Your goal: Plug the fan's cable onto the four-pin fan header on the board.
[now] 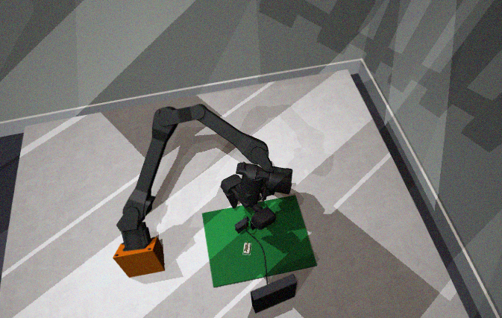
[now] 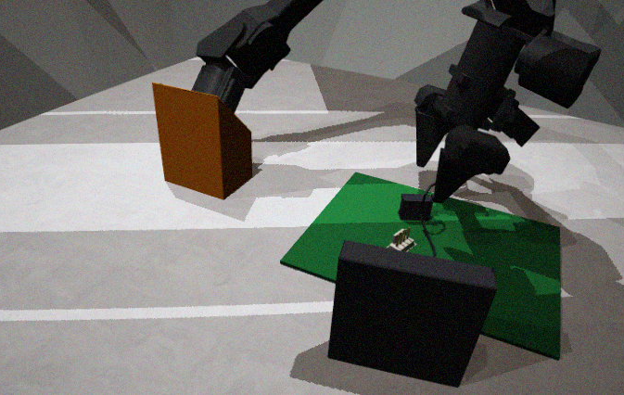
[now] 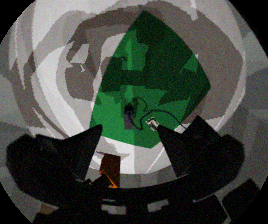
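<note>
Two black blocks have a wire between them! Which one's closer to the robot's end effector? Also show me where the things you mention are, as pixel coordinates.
The small plug (image 1: 241,225) (image 2: 414,207) (image 3: 128,121), over the green board (image 1: 224,268) (image 2: 525,313) (image 3: 175,65). The other block (image 1: 274,295) (image 2: 410,318) (image 3: 201,129) is much bigger and stands beside the board.
</note>
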{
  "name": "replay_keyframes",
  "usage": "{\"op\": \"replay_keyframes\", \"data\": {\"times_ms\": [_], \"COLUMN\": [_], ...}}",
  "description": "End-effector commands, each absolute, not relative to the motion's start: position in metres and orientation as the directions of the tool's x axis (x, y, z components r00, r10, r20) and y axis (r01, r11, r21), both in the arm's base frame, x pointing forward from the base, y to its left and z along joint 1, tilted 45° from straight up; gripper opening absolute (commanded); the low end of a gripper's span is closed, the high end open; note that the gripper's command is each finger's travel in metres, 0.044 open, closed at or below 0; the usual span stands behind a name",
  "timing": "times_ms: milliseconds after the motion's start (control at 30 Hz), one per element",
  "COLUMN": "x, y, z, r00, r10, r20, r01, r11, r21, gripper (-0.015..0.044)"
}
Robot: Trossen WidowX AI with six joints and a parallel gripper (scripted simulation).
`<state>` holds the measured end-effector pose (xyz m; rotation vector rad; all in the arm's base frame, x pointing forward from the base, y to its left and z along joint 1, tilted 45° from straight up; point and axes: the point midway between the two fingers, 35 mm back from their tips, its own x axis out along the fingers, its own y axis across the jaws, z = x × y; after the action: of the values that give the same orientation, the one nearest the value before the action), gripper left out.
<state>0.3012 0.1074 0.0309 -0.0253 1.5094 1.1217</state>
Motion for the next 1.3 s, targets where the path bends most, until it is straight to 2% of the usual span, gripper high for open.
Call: {"op": "replay_keyframes", "data": {"times_ms": [0,700,1067,1267], "x": [0.299,0.295,0.296,0.296], "y": [0.113,0.133,0.131,0.131], "z": [0.026,0.006,0.008,0.008], "r00": [-0.311,-0.312,-0.309,-0.309], "r10": [0.557,0.559,0.555,0.555], "r20": [-0.77,-0.769,-0.773,-0.773], "r01": [-0.576,-0.576,-0.582,-0.582], "r11": [0.534,0.533,0.532,0.532], "r21": [0.619,0.62,0.615,0.615], "gripper": [0.044,0.044,0.0151,0.0111]}}
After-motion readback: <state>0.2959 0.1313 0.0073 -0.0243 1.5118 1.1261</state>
